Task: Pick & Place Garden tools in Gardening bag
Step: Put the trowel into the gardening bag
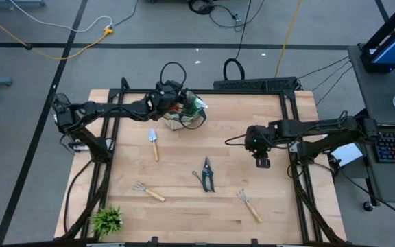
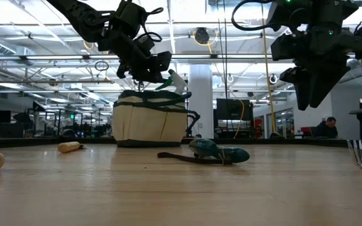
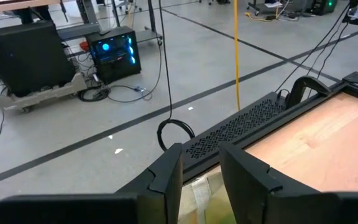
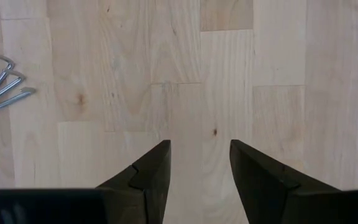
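The beige gardening bag (image 1: pixel 181 118) with dark green trim stands at the table's far middle; it also shows in the low view (image 2: pixel 151 122). A green spray bottle (image 1: pixel 196 104) sticks out of its top (image 2: pixel 173 81). My left gripper (image 1: pixel 178 104) hovers just above the bag's opening, fingers apart (image 3: pixel 201 168). My right gripper (image 1: pixel 261 162) is open and empty (image 4: pixel 199 168) above bare table at the right. On the table lie a trowel (image 1: pixel 153 143), dark pruning shears (image 1: pixel 207 173) and two hand rakes (image 1: pixel 148 191) (image 1: pixel 248 204).
A small leafy green plant (image 1: pixel 107 219) stands at the near left corner. The right rake's tines (image 4: pixel 2 87) show in the right wrist view, apart from the fingers. A black frame rail (image 3: pixel 241 124) runs along the table's far edge. Bare wood lies between the tools.
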Motion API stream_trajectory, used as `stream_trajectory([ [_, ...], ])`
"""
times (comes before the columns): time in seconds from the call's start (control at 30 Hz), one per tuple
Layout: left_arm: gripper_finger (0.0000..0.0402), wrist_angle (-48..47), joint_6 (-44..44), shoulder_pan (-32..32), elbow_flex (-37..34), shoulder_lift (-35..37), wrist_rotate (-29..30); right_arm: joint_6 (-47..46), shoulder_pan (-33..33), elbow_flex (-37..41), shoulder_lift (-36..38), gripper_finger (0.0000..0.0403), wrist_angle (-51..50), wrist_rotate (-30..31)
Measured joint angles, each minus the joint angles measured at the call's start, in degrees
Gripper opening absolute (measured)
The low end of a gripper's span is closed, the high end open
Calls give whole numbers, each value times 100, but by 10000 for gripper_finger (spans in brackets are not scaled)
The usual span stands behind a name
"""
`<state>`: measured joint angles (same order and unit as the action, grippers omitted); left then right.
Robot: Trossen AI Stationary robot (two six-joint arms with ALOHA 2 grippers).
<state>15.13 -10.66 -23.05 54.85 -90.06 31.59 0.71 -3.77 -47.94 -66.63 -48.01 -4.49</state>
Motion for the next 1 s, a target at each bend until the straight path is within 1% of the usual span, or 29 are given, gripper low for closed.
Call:
stream_trajectory([
  [0.2, 115, 3, 46, 0, 0, 2, 1, -2, 0, 0, 0, 155, -2, -2],
  [0.3, 115, -22, 57, 0, -8, 123, 2, -3, 0, 0, 0, 155, -2, -4],
  [0.43, 115, -33, 377, 7, -9, 513, 75, 0, 0, 0, 0, 155, -4, -4],
  [0.6, 115, -66, 613, 108, -8, 1184, 166, 7, 0, 0, 0, 155, -7, -4],
  [0.7, 115, -394, 637, 271, -4, 1553, 166, 13, 0, 0, -2, 155, -7, -4],
  [0.8, 115, -961, 612, 499, -4, 1939, 168, 14, 0, 0, -2, 155, -7, -4],
  [0.9, 115, -1599, 333, 821, 0, 2279, 164, 15, 0, 0, -2, 155, -7, -4],
  [1.0, 115, -2167, -167, 1183, -2, 2526, 155, 15, 0, 0, -2, 155, -4, -4],
])
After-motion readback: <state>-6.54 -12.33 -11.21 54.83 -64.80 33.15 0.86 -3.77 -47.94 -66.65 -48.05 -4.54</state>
